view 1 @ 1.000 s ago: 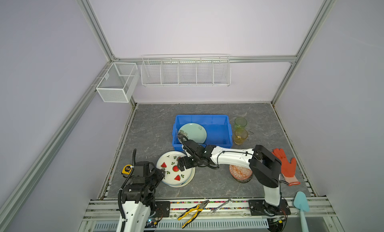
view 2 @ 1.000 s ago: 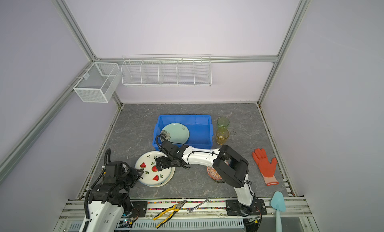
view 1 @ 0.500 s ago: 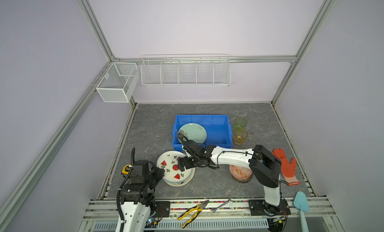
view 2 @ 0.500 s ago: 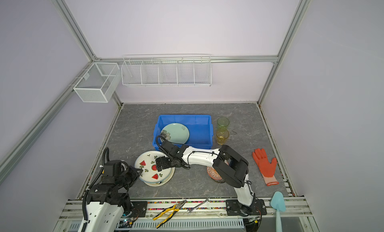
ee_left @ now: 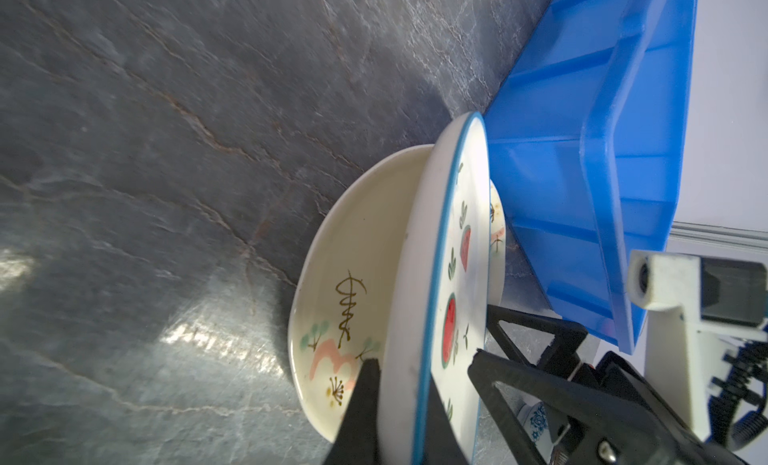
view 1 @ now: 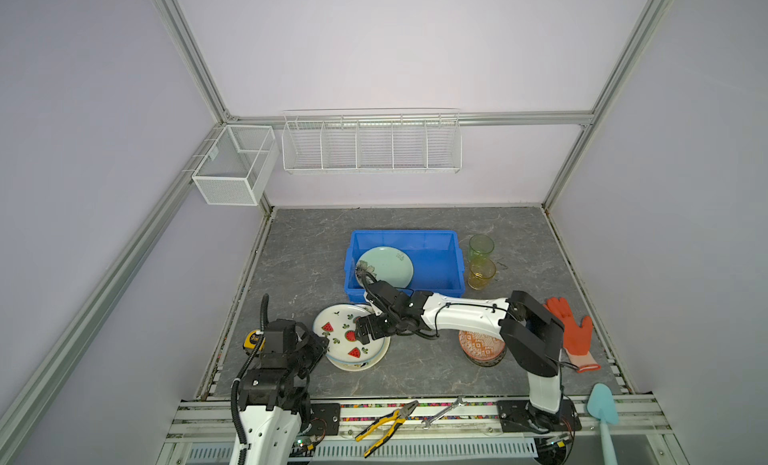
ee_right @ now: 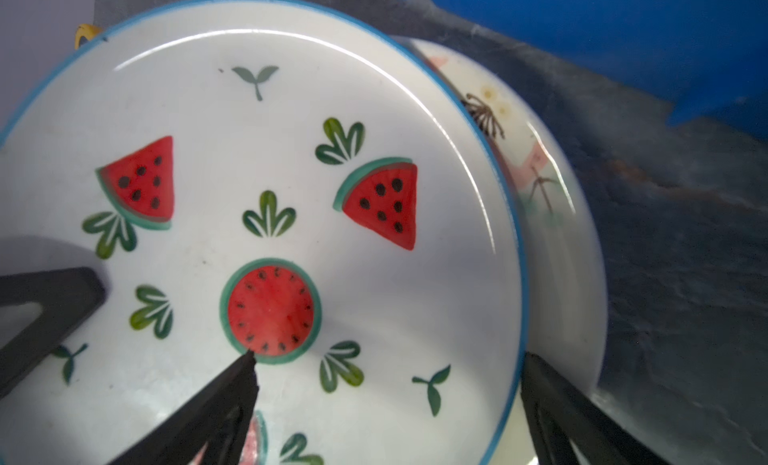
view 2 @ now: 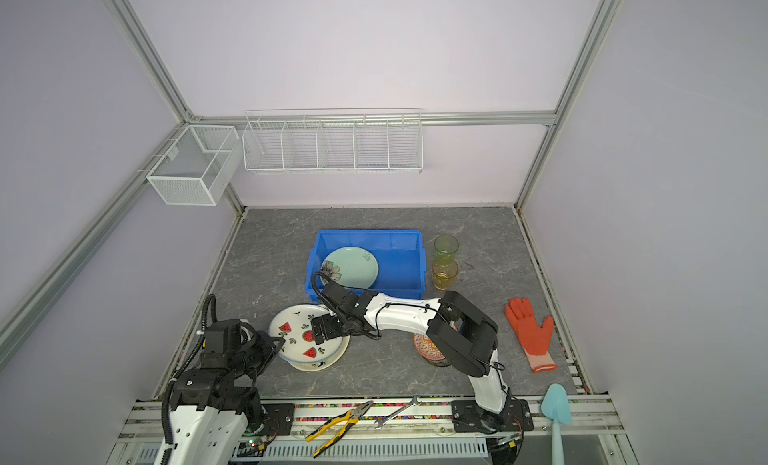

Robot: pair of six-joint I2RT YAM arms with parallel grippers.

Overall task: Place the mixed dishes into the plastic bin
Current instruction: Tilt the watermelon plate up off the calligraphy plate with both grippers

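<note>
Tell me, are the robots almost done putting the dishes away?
Not nearly. Done: only the pale green plate lies in the blue bin. In hand: the left gripper pinches the watermelon plate; the right gripper is open over it. To go: the cream floral plate underneath, the orange bowl, the green glass and amber glass.

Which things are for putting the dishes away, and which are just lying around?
For the job: watermelon plate, cream plate under it, green plate, orange bowl, green glass, yellow glass, blue bin.
Just lying about: pliers, wrench, tape measure, orange glove, wire baskets.
</note>
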